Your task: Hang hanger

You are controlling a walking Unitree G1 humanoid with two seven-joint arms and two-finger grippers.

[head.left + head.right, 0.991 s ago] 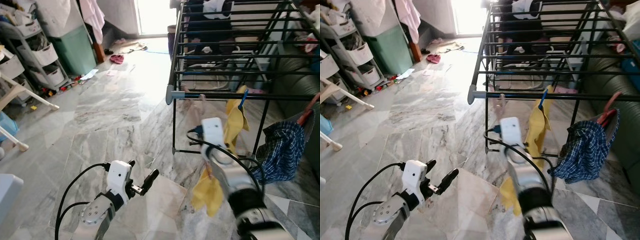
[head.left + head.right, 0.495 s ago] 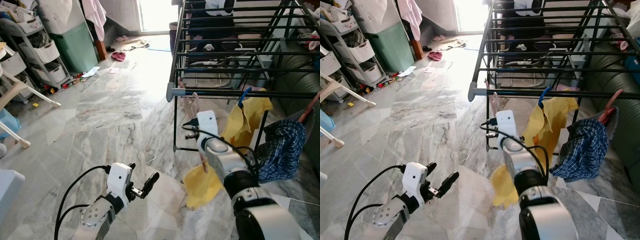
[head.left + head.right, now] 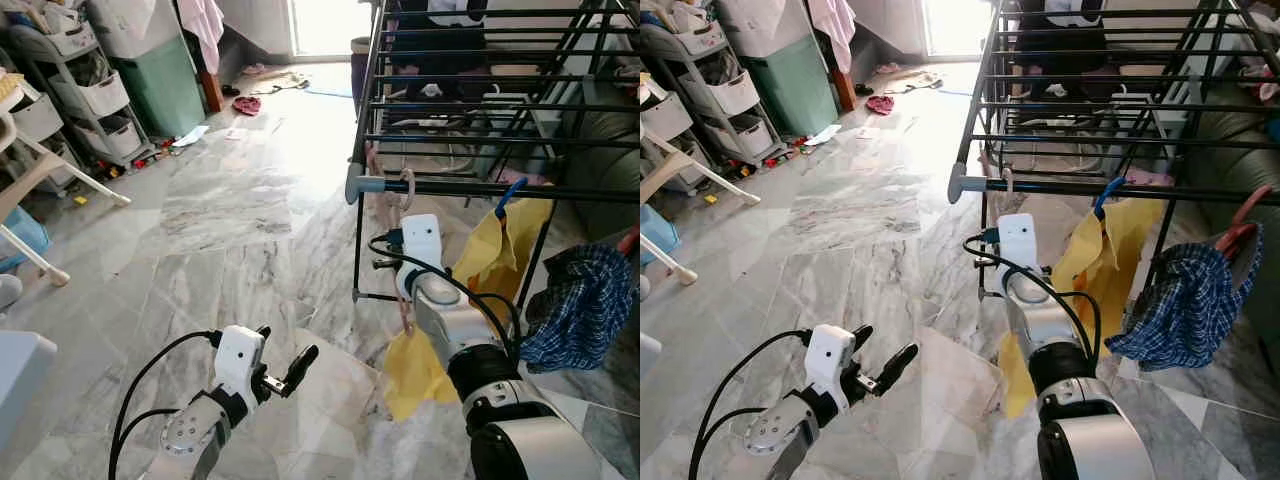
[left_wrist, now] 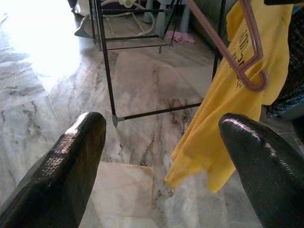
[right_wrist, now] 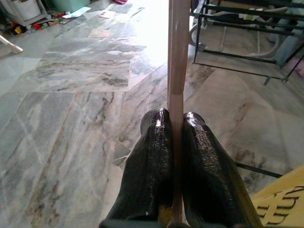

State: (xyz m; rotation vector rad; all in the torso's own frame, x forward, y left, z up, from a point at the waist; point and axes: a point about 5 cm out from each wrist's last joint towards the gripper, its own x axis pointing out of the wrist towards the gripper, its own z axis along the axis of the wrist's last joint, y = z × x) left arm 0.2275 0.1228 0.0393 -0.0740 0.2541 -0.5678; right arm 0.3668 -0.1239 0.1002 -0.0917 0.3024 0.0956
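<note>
Hanger (image 5: 177, 57) now hooked over rack rail (image 3: 480, 187) — right pincer (image 5: 176, 124) clamped.

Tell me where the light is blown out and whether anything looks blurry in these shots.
Left eye view: daylight from the far doorway washes out the marble floor; the drying rack stays sharp. Left wrist view: glare whitens the floor corner, and the close left gripper fingers look soft. Right wrist view: similar glare behind the pink hanger pinched by the right gripper.
</note>
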